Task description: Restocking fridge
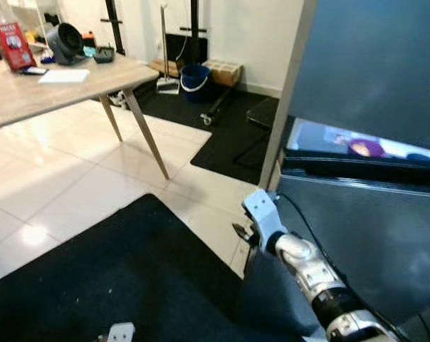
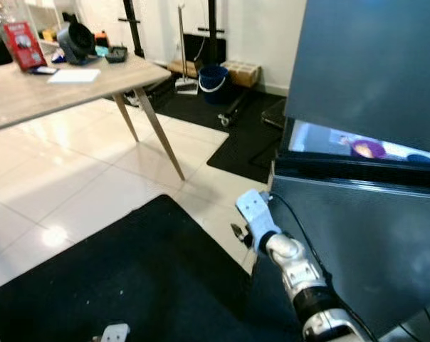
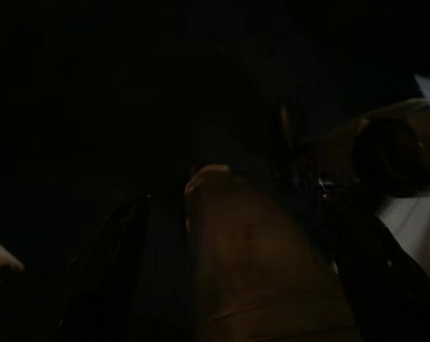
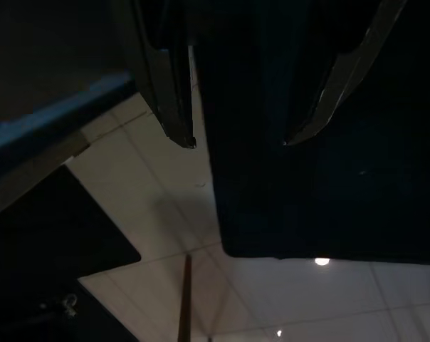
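Fridge (image 1: pixel 371 78) stands at the robot's right, tall and grey, its upper door slightly ajar; a lit strip of the interior shows in the gap above the lower door, with something purple (image 1: pixel 366 148) on a shelf, too small to name. Right arm reaches forward alongside the lower door. Right gripper (image 4: pixel 236 139) hangs just off the fridge's front corner, pointing more sideways than down, out over the pale tiled floor (image 1: pixel 65 185); its two black fingers (image 4: pixel 174 107) stand apart with nothing between them. A cable runs along the silver forearm.

Black mat (image 1: pixel 122 278) lies underfoot, directly before the fridge. A second dark mat (image 1: pixel 229 135) lies farther off, reaching toward the wall.

Wooden table (image 1: pixel 30 89) on slanted legs stands to the left, well apart from the fridge. On it: a red box (image 1: pixel 14 44), a small dark fan (image 1: pixel 64 41), a sheet of paper (image 1: pixel 64 75).

Against the far wall: blue bucket (image 1: pixel 195 78), a mop or broom beside it, a low box (image 1: pixel 223 71).

Left wrist view very dark; left gripper's finger state cannot be told.
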